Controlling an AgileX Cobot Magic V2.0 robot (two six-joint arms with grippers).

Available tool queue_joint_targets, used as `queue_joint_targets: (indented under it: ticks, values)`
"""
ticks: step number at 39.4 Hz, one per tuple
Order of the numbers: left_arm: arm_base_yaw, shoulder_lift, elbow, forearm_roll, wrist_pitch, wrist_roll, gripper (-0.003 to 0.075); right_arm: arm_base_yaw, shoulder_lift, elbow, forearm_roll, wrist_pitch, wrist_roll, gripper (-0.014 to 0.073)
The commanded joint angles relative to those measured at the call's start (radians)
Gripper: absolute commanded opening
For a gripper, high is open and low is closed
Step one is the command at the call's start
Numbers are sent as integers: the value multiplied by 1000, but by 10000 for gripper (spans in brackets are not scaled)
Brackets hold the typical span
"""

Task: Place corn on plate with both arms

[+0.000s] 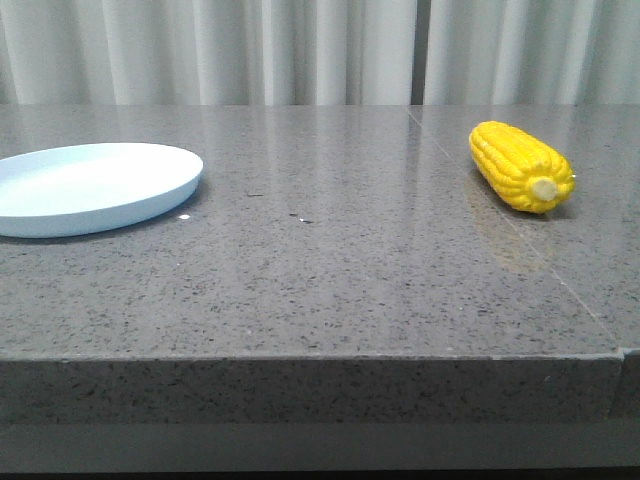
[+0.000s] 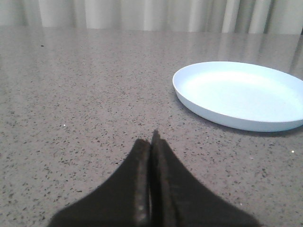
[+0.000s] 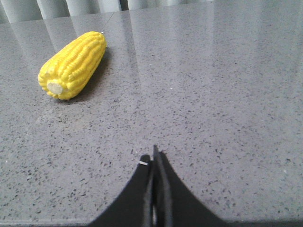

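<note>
The yellow corn (image 1: 521, 165) lies on the grey stone table at the right, its pale cut end toward the front. It also shows in the right wrist view (image 3: 73, 64). The pale blue plate (image 1: 90, 186) sits at the left, empty; the left wrist view shows it too (image 2: 241, 94). My left gripper (image 2: 151, 142) is shut and empty, well above the table, apart from the plate. My right gripper (image 3: 153, 158) is shut and empty, well short of the corn. Neither gripper shows in the front view.
The grey speckled table (image 1: 330, 260) has a front edge close to the camera and a seam running past the corn on the right. White curtains (image 1: 300, 50) hang behind the table.
</note>
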Motion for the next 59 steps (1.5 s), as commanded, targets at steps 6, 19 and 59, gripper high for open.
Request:
queue_joint_targets:
  ticks: [6, 19, 59]
  values:
    - [1, -18, 23, -7, -79, 0, -20, -6, -17, -22, -5, -82, -11, -67]
    - [1, -18, 23, -7, -79, 0, -20, -6, -17, -22, -5, -82, -11, -67]
    - [1, -18, 17, -13, -281, 0, -20, -6, -17, -55, -5, -180, -11, -67]
